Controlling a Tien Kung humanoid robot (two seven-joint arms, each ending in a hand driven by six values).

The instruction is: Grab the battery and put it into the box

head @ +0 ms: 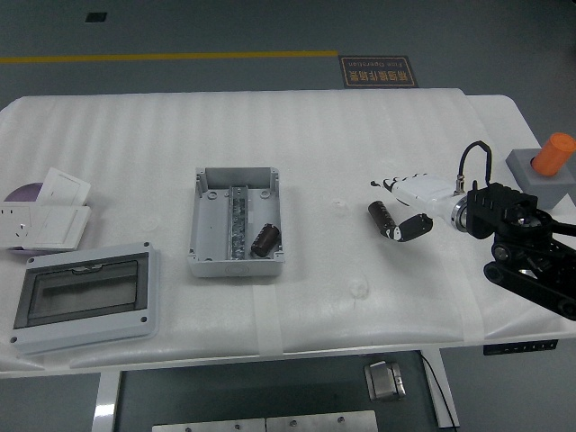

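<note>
I see one black cylindrical battery [264, 239] lying tilted inside the open grey junction box [236, 220], in its right half near the front wall, just beside the metal terminal rail [237, 220] that runs down the middle. The box sits on the white foam-covered table [297, 144], left of centre. A second black battery [381, 218] lies on the table well to the right of the box, right at my right hand [411, 205]. The hand's white body is above and to the right of it, with the dark thumb [413, 226] just beside the battery's lower end; I cannot tell whether the fingers actually touch or grip it. The black right arm [526, 247] comes in from the right edge. Near the left edge I see a grey cover with a clear window [85, 297], and behind it white switch plates [47, 216]. At the far right stands a grey block with an orange cylinder [547, 162].
</note>
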